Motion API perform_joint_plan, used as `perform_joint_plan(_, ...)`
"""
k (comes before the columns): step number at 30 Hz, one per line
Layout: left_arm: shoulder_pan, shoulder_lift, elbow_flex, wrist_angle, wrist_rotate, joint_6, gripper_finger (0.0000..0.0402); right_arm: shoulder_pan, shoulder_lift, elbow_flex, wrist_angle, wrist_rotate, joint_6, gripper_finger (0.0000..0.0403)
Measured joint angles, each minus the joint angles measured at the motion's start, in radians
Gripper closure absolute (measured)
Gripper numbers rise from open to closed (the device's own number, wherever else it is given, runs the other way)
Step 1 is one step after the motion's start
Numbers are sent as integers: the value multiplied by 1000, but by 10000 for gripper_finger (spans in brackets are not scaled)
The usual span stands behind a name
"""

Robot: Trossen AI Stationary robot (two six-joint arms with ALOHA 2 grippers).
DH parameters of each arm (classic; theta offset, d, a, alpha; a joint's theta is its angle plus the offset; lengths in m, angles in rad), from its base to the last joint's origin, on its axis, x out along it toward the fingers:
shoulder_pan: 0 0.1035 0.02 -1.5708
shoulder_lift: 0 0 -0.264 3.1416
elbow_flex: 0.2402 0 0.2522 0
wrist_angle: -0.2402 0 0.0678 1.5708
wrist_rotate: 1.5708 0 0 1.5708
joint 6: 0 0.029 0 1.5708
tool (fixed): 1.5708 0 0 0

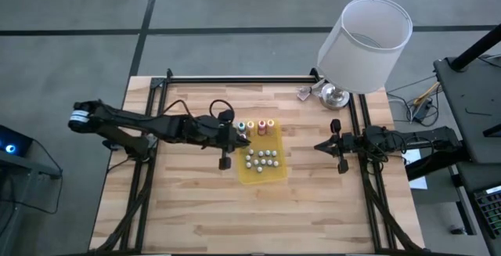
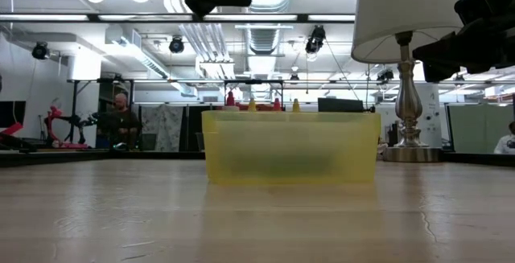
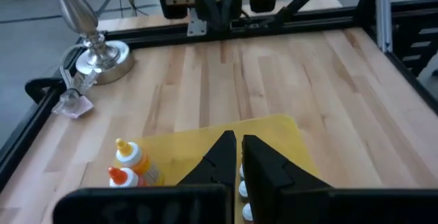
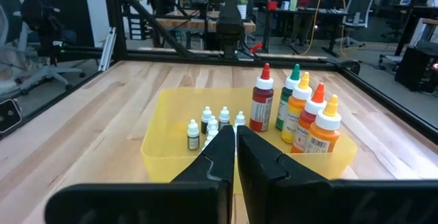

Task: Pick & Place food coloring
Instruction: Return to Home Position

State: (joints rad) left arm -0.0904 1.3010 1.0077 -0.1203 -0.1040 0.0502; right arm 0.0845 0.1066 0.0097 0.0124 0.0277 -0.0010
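Observation:
The food coloring bottles (image 4: 301,111) stand upright in a row inside a shallow yellow tray (image 1: 274,174), along its far side (image 1: 258,125): red, green, yellow and orange ones. Several tiny white-capped bottles (image 4: 212,125) stand in the tray's middle. My left gripper (image 1: 244,138) hovers over the tray's far left corner, beside the row. It is shut, with nothing between its fingers (image 3: 238,157). My right gripper (image 1: 319,146) waits shut at the table's right edge, pointing at the tray (image 4: 236,142).
A table lamp with a white shade (image 1: 366,43) and a metal foot (image 3: 102,58) stands at the table's far right corner. Bare wood lies around the tray on all sides. Black frame rails (image 1: 235,78) border the table.

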Motion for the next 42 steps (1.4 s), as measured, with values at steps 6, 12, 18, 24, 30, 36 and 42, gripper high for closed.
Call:
perform_joint_plan(6,4,-79,-22,33,1,-1,401,0,1,0,-1,-1,0,394)
perform_joint_plan(12,4,-193,-182,165,1,-2,401,0,0,0,0,0,0,394)
perform_joint_plan(18,5,-285,-416,396,1,-2,401,0,0,0,0,0,0,394)
perform_joint_plan(24,6,-425,-592,427,1,-2,401,0,0,0,0,0,0,394)
perform_joint_plan(30,5,-605,-685,306,1,-1,401,0,0,0,0,0,0,394)
perform_joint_plan(36,6,-743,-778,296,1,-2,401,0,0,0,0,0,0,394)
perform_joint_plan(42,5,-866,-883,296,1,-2,401,0,0,0,0,0,0,394)
